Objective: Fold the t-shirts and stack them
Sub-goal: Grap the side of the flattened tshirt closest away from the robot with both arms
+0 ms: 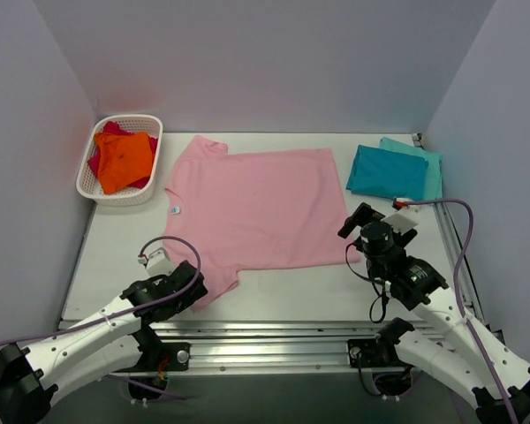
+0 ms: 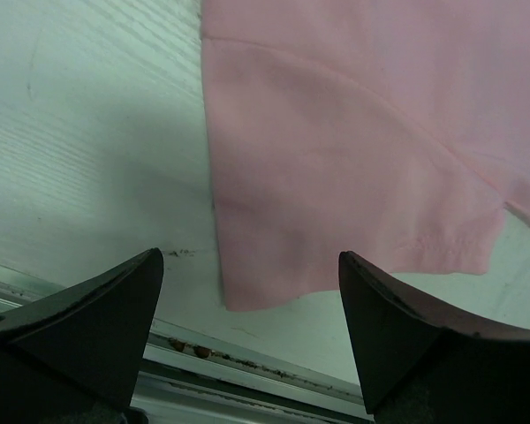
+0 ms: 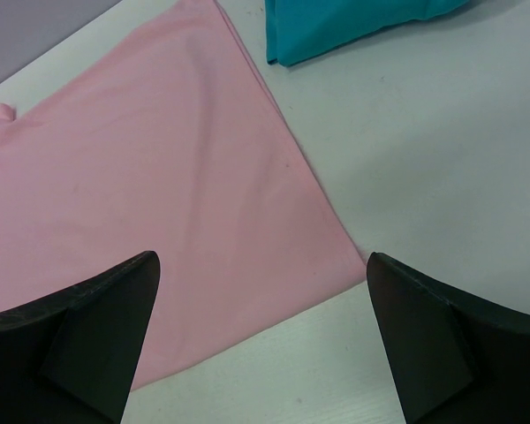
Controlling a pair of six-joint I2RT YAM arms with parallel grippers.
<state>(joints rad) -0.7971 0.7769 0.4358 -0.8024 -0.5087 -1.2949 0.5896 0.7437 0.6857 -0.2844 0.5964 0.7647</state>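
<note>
White tabletop (image 1: 283,296) under pale walls, and the pink t-shirt (image 1: 256,208) lay spread flat in front of both arms. The left pincer (image 2: 252,265) hung released, fingers wide, the sleeve hem (image 2: 291,265) just ahead of its tips. The right pincer (image 3: 261,265) was spread apart too, gripping nothing, the shirt's bottom corner (image 3: 340,256) just ahead, toward its right finger. Beyond that pincer sat the folded teal t-shirt (image 1: 387,172) atop a lighter turquoise t-shirt (image 1: 431,168). A collar tag (image 1: 175,209) showed, too small to read. Far beyond the left pincer, a white basket (image 1: 87,181) held an orange cloth (image 1: 124,159).
</note>
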